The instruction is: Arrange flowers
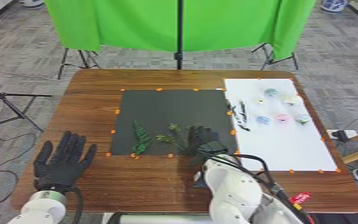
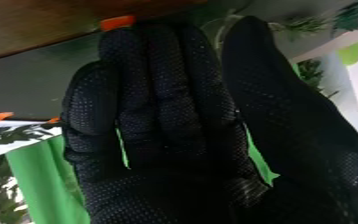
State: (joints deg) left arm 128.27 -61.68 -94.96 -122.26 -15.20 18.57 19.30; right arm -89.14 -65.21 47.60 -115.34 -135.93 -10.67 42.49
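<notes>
A green cloth point(image 1: 127, 25) hangs beyond a brown wooden table point(image 1: 149, 187) on a gray floor point(image 1: 24, 55). The left hand point(image 1: 62, 167) spreads straight fingers at near left; the right hand point(image 1: 208, 145), fingers extended, is at the near right of a dark mat point(image 1: 167, 107), beside a wispy green sprig point(image 1: 175, 137) it may or may not touch. A leafy stem point(image 1: 142, 137) lies left of the sprig; flowers point(image 1: 283, 118) dot a white sheet point(image 1: 273, 147) at right. The right wrist view reveals the thumb point(image 2: 273, 85) apart from the fingers.

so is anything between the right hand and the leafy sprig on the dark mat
Yes, a thinner sprig with small green tufts is on the dark mat, between the right hand and the leafy sprig.
</notes>
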